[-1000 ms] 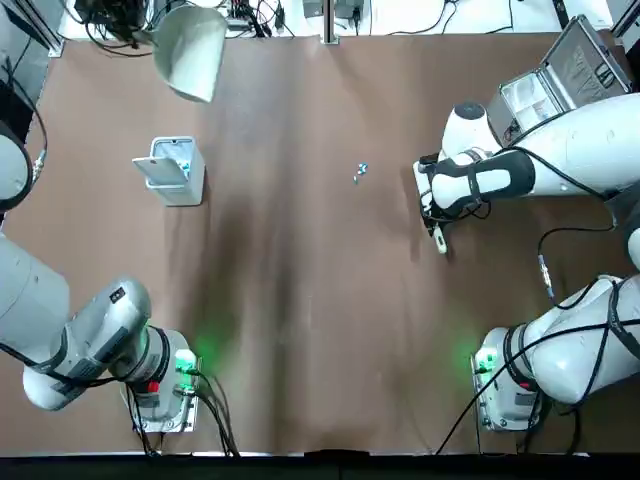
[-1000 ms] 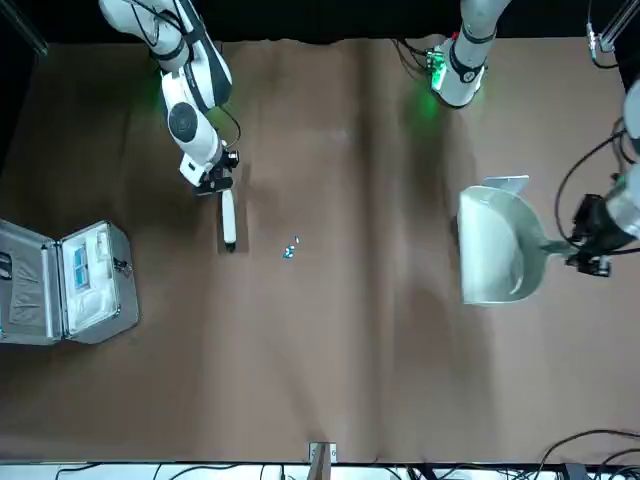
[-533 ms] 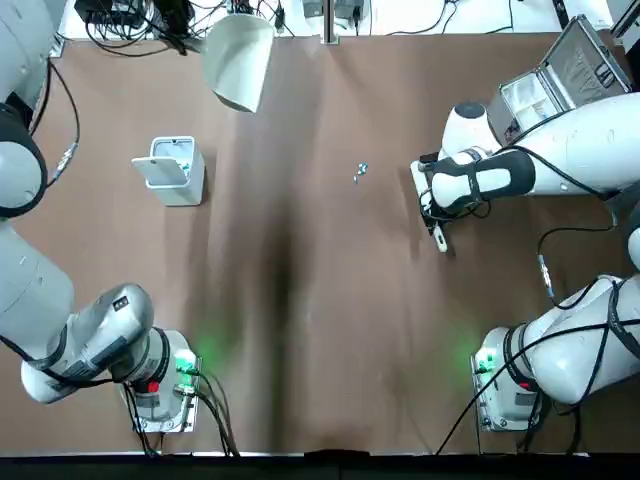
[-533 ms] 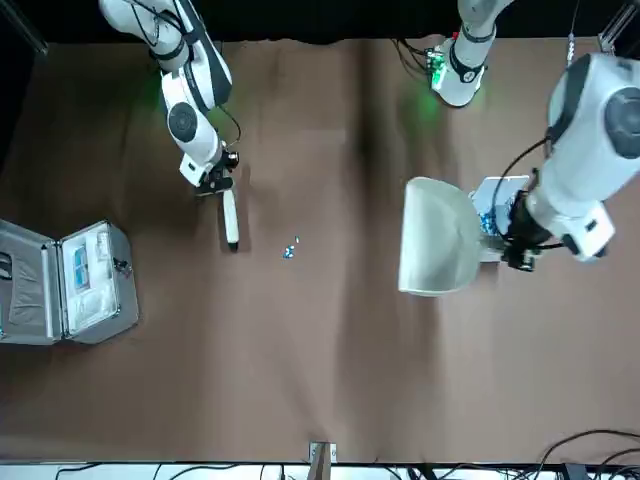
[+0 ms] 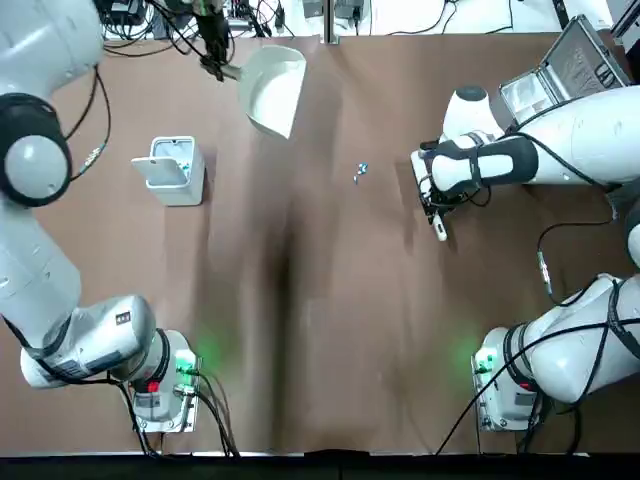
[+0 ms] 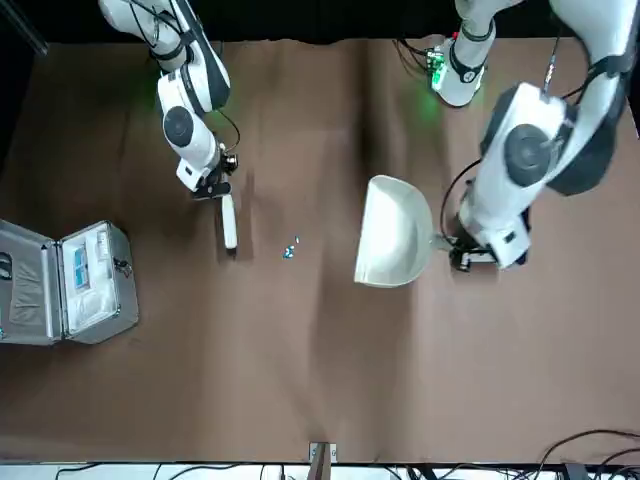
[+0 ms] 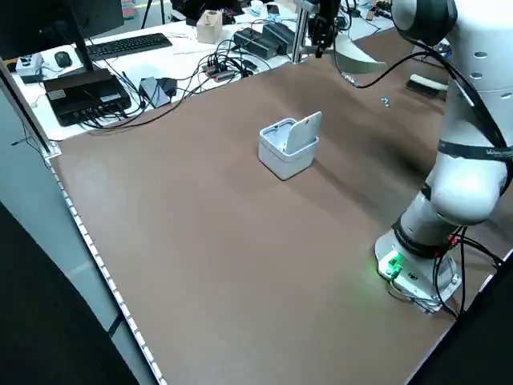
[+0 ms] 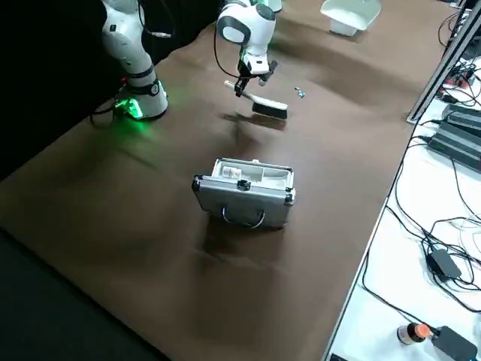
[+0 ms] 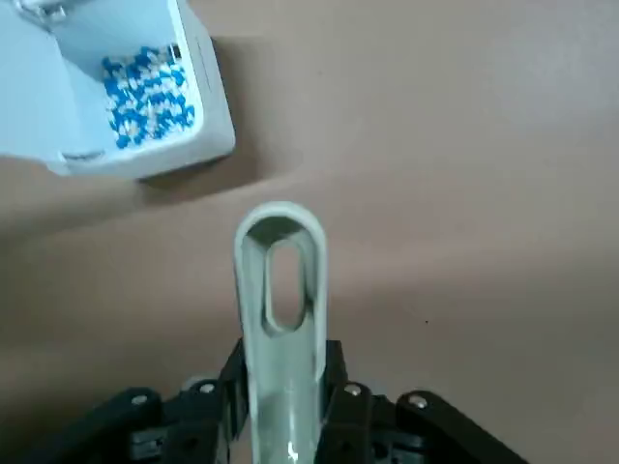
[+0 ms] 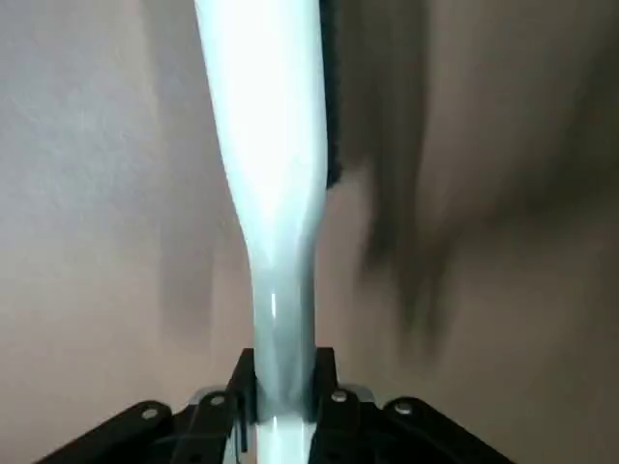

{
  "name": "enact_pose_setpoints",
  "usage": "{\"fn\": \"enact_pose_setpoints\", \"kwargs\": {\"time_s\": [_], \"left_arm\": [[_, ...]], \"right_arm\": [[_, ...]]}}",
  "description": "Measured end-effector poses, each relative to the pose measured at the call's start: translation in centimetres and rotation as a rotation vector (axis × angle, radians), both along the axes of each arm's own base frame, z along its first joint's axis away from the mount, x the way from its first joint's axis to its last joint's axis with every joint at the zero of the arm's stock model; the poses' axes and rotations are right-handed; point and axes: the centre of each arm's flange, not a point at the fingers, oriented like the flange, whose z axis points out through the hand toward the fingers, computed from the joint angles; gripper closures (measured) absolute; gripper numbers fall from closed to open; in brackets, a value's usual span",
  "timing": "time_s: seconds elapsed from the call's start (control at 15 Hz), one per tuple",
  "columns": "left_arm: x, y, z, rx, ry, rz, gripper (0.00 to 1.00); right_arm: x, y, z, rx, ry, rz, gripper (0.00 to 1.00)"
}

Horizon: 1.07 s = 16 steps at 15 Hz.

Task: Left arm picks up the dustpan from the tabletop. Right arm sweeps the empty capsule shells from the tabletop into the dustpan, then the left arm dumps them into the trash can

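Note:
The pale dustpan hangs over the far middle of the tabletop, its mouth toward the right arm. My left gripper is shut on its handle. A few tiny blue-and-white capsule shells lie on the tabletop between the dustpan and the right arm. My right gripper is shut on the handle of a white brush, which is held just right of the shells. The grey trash can stands open on the left, with capsules inside it.
An open silver case lies at the far right corner. Cables and equipment crowd the bench beyond the table's far edge. Both arm bases with green lights stand at the near edge.
My left arm has carried the dustpan to the right, from beyond the trash can to the far middle of the table. The right arm and brush have barely shifted.

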Motion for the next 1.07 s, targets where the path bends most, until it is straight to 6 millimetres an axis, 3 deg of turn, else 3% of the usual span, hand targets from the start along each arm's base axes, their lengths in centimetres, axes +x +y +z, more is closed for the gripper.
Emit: {"fn": "enact_pose_setpoints", "kwargs": {"time_s": [0.2,0.6,0.87,1.07], "left_arm": [[-0.6,-3.5,-2.8,0.05,-0.007,0.01,0.67],[-1.8,-7.9,-7.2,0.099,-0.029,0.037,0.67],[-3.4,-11.7,-10.9,0.124,-0.037,0.044,0.67],[-4.8,-14.2,-13.2,0.141,-0.039,0.047,0.67]], "right_arm": [[2.0,-0.2,1.8,0.009,-0.003,-0.027,0.73],[7.6,0.9,7.6,0.02,-0.022,-0.107,0.73],[10.7,3.0,7.7,0.003,-0.026,-0.149,0.73],[11.3,3.7,7.0,0.017,-0.01,-0.179,0.73]]}}
